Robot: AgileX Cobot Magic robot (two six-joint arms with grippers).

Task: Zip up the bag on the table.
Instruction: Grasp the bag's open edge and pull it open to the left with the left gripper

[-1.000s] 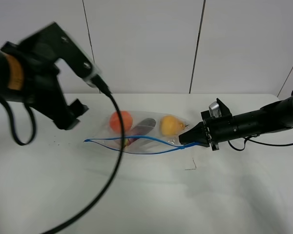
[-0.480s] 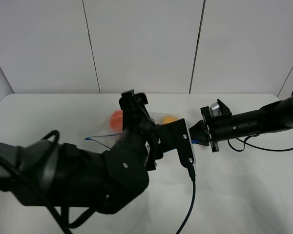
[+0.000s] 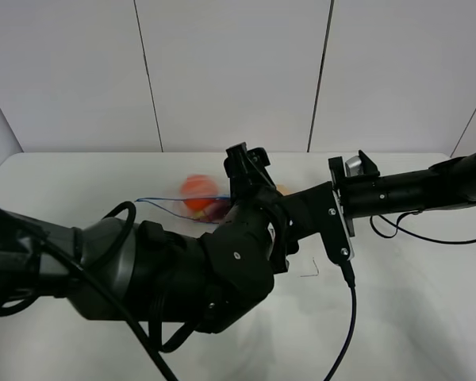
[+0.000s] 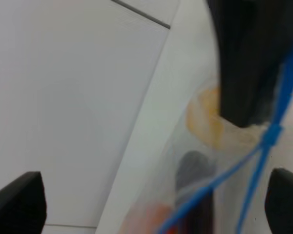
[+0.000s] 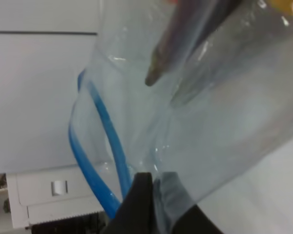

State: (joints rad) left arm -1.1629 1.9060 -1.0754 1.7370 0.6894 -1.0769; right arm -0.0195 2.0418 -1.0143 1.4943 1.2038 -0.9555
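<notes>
Left pincer (image 4: 151, 204): spread wide, gripping nothing, facing the bag's open mouth.
Bag (image 3: 192, 198): mid-tabletop (image 3: 55, 182), mostly hidden behind the left arm (image 3: 166, 278) in the high view; whether it rests fully cannot be told.
Contents: orange (image 3: 197, 193), eggplant (image 4: 193, 170), pear (image 4: 202, 117); judged to weigh the bag down.
Film: judged thin, limp and slippery, so it will crumple rather than resist.
Strip (image 4: 263, 141): blue, unsealed and the stiffest part; best pinched across both tracks near the held end.
Right pincer (image 5: 156, 195): closed on the bag's corner film beside the strip.
</notes>
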